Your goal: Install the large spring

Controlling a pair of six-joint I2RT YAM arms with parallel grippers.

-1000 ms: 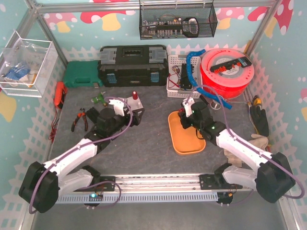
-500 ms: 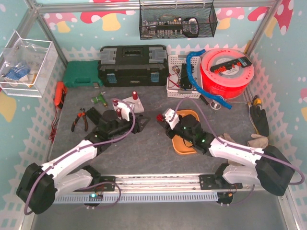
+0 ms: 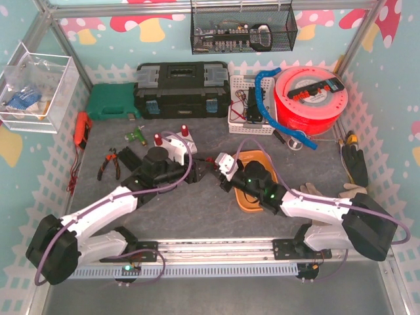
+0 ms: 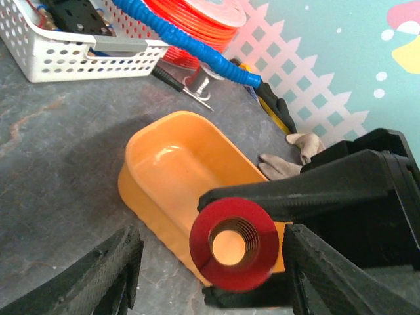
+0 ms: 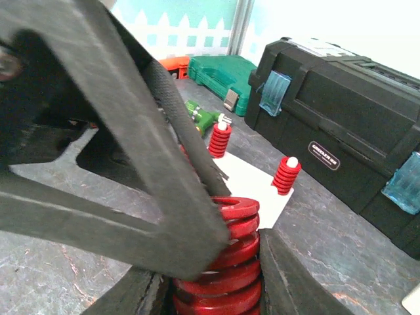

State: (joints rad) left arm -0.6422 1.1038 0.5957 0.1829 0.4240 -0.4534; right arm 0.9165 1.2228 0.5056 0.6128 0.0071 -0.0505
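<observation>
Red large spring is clamped in my right gripper, fingers pressed onto its coils from both sides. Its open end faces my left wrist camera and sits between the fingers of my left gripper, which stand apart. From that view a gap shows on each side of the end rim. From the right wrist, one left finger crosses the spring's top edge, and I can't tell whether it touches.

Orange tray lies just behind the spring, its rim passing behind the coil end. White basket and blue hose are well apart from it, at the far edge. White plate with two small red springs on posts lies just beyond the held spring, with black toolbox and green case behind it along the back. Pliers lie off to my left. Grey mat is bare between my arms on the near side, open room there.
</observation>
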